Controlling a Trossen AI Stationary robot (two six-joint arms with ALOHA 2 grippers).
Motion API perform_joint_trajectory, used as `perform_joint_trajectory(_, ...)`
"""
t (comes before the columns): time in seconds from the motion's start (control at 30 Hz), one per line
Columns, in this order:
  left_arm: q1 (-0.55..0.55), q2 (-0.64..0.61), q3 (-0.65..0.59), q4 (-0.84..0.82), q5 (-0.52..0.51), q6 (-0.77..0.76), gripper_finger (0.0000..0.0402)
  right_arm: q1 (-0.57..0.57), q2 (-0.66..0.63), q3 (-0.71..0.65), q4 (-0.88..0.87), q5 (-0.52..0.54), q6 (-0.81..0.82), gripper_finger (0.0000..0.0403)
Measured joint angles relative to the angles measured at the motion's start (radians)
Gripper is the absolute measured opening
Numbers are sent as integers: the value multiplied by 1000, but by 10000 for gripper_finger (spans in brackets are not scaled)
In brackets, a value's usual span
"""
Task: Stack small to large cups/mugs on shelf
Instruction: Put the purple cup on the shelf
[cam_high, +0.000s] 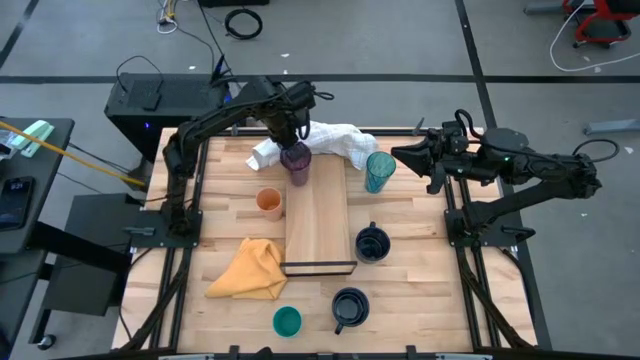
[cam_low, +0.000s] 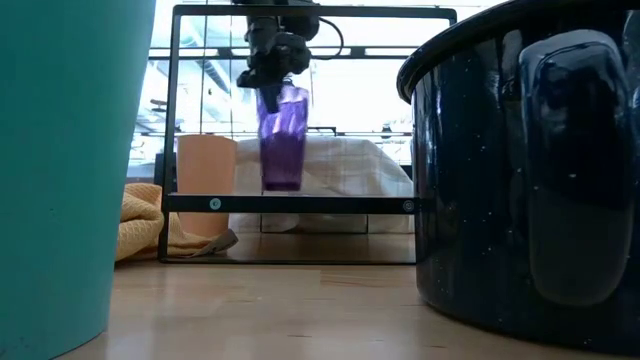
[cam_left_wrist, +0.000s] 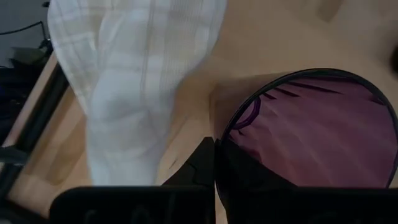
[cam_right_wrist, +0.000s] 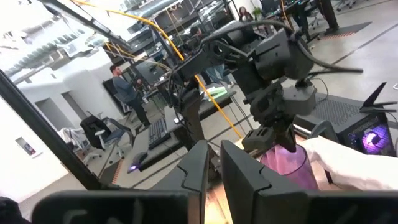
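My left gripper (cam_high: 295, 138) reaches down over the far end of the shelf (cam_high: 318, 222) and is shut on the purple tumbler (cam_high: 296, 160). In the low view the tumbler (cam_low: 283, 140) hangs upright under the gripper (cam_low: 275, 78). My right gripper (cam_high: 412, 160) waits level at the far right; its fingers (cam_right_wrist: 198, 167) show a narrow gap with nothing between them. The teal tumbler (cam_high: 379, 170) stands right of the shelf's far end and the orange cup (cam_high: 270, 203) left of it. Two navy mugs (cam_high: 372, 243) (cam_high: 350, 307) and the short teal cup (cam_high: 287, 321) stand nearer. My left gripper holds the purple tumbler by its rim (cam_left_wrist: 231, 127), one finger (cam_left_wrist: 202, 163) outside the wall and the other inside. The fingers come from above, pointing down. The tumbler hangs upright, mouth up; whether its bottom (cam_low: 283, 186) rests on the shelf I cannot tell.
A white cloth (cam_high: 325, 140) lies bunched just beyond the shelf's far end, close to the tumbler. A yellow cloth (cam_high: 250, 268) lies left of the shelf's dark-rimmed near end (cam_high: 320, 267). People show in the room behind, in the right wrist view.
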Motion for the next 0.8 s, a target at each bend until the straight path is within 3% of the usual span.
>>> perform_joint_trajectory(0.8,14,1,0,63,-15,-80,12,0,0,0,-11,-27,-19,52)
